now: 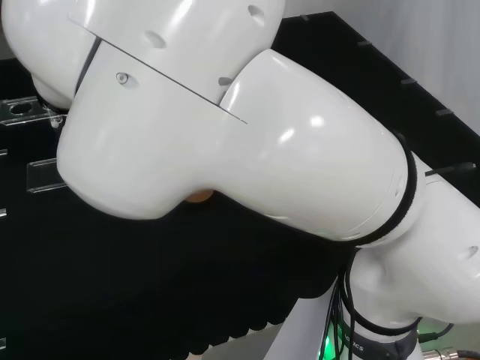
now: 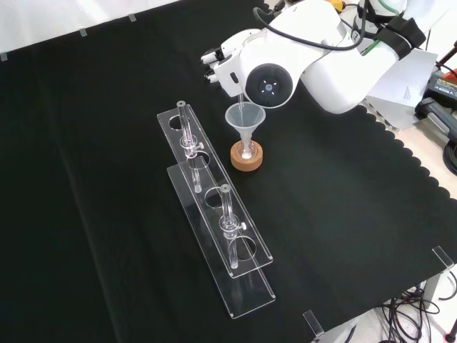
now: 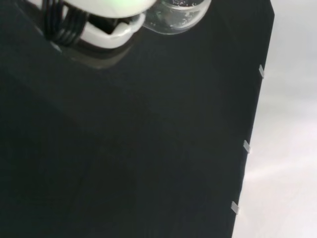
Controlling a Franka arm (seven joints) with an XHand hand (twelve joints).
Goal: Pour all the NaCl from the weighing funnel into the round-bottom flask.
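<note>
Front view: the hand [image 2: 214, 66] sits at upper centre of the frame, partly hidden behind the arm's white link [image 2: 265, 78]. Whether its fingers are curled or straight cannot be told. Just below it a clear funnel [image 2: 245, 120] stands in the neck of a round-bottom flask [image 2: 246, 150] on a cork ring [image 2: 247, 158]. To the left stands one clear two-tier rack. Wrist view: a clear vessel holding white grains [image 3: 173, 17] shows beside the hand
</note>
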